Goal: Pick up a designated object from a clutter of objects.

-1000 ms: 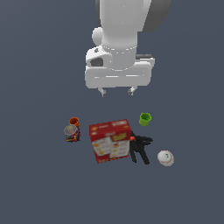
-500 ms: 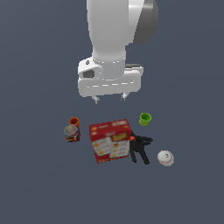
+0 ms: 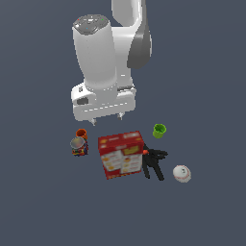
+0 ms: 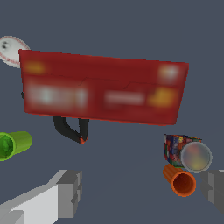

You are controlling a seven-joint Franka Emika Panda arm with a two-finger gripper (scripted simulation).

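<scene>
The small orange cup stands beside the silver-topped can, at the exterior view's left of the red cracker box. My gripper is open and empty. It hovers above the ground just behind the box and to the right of the orange cup. In the wrist view the orange cup stands upright next to the can, close to one finger. The other finger is far from it. The gripper's gap holds nothing.
A green cup, a black pronged tool and a white baseball lie at the exterior view's right of the box. In the wrist view I see the box, green cup, tool and baseball.
The arm has swung toward the exterior view's left and lowered, bringing the open gripper nearer the orange cup. The objects have not moved.
</scene>
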